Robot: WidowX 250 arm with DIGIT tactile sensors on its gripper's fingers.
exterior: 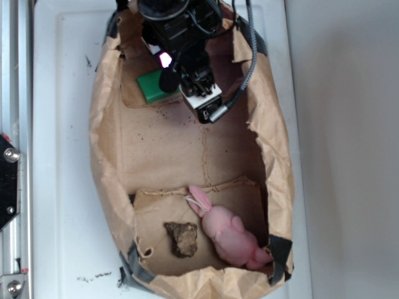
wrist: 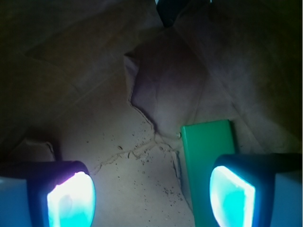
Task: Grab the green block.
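The black robot gripper [wrist: 151, 194] hangs wide open low in the crumpled brown paper bag [exterior: 106, 156], the small bright green rectangular block [wrist: 208, 142] under its right finger [wrist: 232, 194], so I'd shift sideways to straddle before squeezing.

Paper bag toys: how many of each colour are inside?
Green: 1, the green block
Pink: 1, the plush bunny
Brown: 1, the rock-like chunk
Total: 3, all in the paper bag
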